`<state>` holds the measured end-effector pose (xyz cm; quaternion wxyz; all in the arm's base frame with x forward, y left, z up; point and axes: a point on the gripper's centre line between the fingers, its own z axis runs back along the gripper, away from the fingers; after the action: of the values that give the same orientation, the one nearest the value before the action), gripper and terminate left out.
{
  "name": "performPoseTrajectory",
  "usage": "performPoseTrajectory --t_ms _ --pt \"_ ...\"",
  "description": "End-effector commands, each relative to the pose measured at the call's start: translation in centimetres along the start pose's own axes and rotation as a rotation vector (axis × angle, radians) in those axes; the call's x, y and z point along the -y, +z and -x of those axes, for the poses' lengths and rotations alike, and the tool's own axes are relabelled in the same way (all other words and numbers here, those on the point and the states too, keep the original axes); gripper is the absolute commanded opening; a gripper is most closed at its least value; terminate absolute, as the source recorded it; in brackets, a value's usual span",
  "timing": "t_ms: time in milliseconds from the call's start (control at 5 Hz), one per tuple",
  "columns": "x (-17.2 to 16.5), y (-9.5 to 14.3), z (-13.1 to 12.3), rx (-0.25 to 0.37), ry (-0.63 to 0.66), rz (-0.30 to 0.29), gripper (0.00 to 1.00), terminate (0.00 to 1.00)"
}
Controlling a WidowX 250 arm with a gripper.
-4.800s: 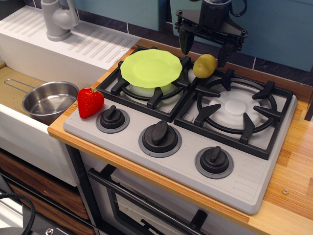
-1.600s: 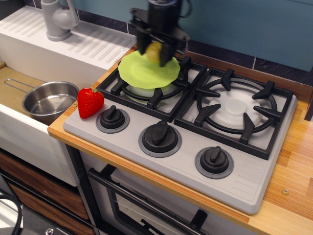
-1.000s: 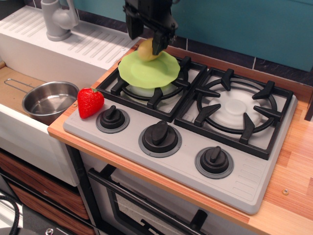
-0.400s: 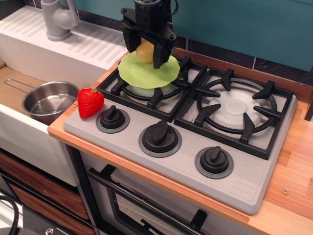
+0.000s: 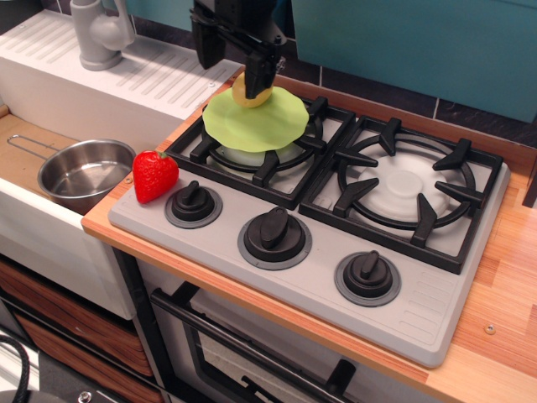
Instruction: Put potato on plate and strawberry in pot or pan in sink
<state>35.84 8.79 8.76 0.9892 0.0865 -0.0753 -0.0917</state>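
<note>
The yellow-tan potato (image 5: 242,97) lies on the far edge of the light-green plate (image 5: 260,122), which rests on the left burner. My gripper (image 5: 229,75) is open and empty just above and to the left of the potato. Its right finger (image 5: 256,74) stands in front of the potato's top. The red strawberry (image 5: 154,175) stands at the stove's front left corner, next to a knob. The steel pot (image 5: 84,172) sits in the sink (image 5: 21,138) at the left, apart from the strawberry.
A grey tap (image 5: 99,34) and the ribbed white drainboard (image 5: 159,75) lie behind the sink. The right burner grate (image 5: 407,185) is bare. Three black knobs (image 5: 274,235) line the stove front. A wooden counter (image 5: 503,285) runs along the right.
The gripper carried the potato from beside the right burner to the plate and let it go. In the last half second it rose and shifted left, with the potato left on the plate.
</note>
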Motion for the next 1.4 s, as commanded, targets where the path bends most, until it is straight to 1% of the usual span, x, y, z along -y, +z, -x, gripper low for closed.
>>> performPoseTrajectory --t_ms 0,200,400,600,1200 --pt "-2.4 3.3 -0.2 0.054 0.069 0.023 1.0 0.0" --pt "-3.1 3.2 1.5 0.049 0.08 0.029 1.0 0.0" --pt "-3.4 3.0 3.4 0.062 0.065 0.019 1.0 0.0" --pt "-2.1 3.2 2.1 0.065 0.053 -0.011 1.0 0.0" --pt "-2.1 3.2 2.1 0.065 0.053 -0.011 1.0 0.0"
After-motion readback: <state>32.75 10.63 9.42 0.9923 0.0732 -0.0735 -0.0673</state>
